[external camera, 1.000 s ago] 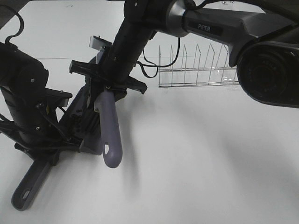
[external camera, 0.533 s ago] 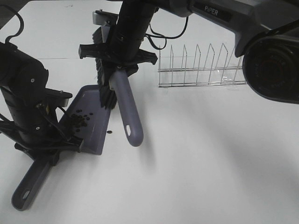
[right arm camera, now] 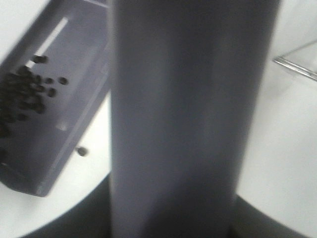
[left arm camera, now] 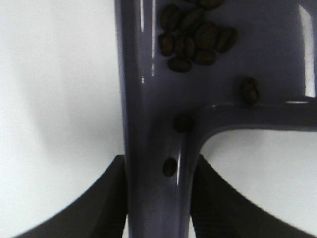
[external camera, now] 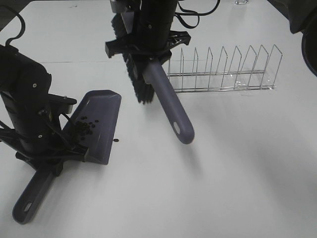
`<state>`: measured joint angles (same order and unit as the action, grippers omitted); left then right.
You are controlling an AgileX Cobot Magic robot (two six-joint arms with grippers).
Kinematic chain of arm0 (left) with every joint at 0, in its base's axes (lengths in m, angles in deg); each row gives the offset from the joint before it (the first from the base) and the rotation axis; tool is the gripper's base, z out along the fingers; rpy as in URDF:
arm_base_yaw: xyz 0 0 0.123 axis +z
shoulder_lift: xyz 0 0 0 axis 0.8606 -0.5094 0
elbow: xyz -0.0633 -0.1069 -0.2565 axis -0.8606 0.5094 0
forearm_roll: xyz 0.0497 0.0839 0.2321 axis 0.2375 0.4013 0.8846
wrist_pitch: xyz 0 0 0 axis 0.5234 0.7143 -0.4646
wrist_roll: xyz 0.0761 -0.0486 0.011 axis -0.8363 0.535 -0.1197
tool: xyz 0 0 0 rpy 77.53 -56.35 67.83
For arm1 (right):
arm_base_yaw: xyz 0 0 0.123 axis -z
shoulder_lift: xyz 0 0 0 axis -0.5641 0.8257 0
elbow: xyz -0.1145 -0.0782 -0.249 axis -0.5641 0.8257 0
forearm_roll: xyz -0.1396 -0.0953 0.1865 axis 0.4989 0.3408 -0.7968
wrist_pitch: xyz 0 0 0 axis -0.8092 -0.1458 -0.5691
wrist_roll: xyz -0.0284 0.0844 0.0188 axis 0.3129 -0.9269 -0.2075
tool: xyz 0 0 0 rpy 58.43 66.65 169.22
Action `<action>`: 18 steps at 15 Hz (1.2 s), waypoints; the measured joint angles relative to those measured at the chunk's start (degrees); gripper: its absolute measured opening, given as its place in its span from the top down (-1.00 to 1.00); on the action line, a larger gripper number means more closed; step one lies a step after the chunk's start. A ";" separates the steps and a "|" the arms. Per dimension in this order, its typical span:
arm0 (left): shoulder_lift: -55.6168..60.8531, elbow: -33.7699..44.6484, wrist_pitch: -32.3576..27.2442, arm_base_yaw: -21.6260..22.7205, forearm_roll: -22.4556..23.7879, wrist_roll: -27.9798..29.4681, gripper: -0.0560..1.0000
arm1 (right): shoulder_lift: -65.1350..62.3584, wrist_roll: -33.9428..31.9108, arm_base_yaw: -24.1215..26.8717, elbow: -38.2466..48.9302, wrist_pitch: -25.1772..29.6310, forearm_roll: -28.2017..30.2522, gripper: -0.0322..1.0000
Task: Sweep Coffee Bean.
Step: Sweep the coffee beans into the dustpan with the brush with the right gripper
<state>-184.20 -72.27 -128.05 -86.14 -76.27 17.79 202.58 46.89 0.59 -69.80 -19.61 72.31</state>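
My left gripper (left arm camera: pixel 159 196) is clamped on the neck of the purple-grey glossy plastic dustpan (external camera: pixel 102 116), with the black fingers (left arm camera: pixel 111 198) pressed against both sides of it. My right gripper (external camera: pixel 148 47) is closed round the matching purple-grey smooth plastic brush (external camera: pixel 168 104). The brush is tilted, with its rounded handle end and oval hang hole pointing down-right and its stiff black bristles (external camera: pixel 136 77) up near the gripper.

The coffee beans (external camera: pixel 84 128) are small, dark, matte ovals sitting in a loose cluster inside the pan, towards its back wall. One stray bean (external camera: pixel 115 140) lies on the table just beside the pan's front lip.

A thin chrome wire rack (external camera: pixel 223 69) of upright loops stands well apart on the right. The table (external camera: pixel 237 173) is plain white and matte, with soft shadows on it.
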 joint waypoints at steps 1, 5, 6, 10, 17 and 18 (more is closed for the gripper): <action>0.00 0.00 0.00 0.00 -0.06 0.00 0.27 | 0.00 -0.40 0.00 2.98 0.00 2.92 0.37; 0.00 0.00 0.00 0.00 -0.52 0.00 0.27 | 2.92 -2.58 0.00 9.97 0.57 7.68 0.37; 0.00 0.00 0.00 0.00 -0.52 0.00 0.27 | 3.50 -2.58 0.00 9.97 0.57 6.70 0.37; 0.00 0.00 0.06 0.00 -0.69 -0.23 0.27 | 6.13 -3.32 -0.11 9.80 -3.09 -6.70 0.37; 0.00 0.00 0.11 0.00 -0.29 -0.46 0.27 | 9.17 1.38 -0.11 9.80 -8.25 -28.82 0.37; 0.00 0.00 0.11 0.00 -0.17 -0.46 0.27 | 9.28 2.35 -0.11 9.80 -8.48 -30.54 0.37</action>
<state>-184.20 -72.27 -127.93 -86.14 -76.44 17.34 211.86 49.24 0.48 -60.00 -28.09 41.77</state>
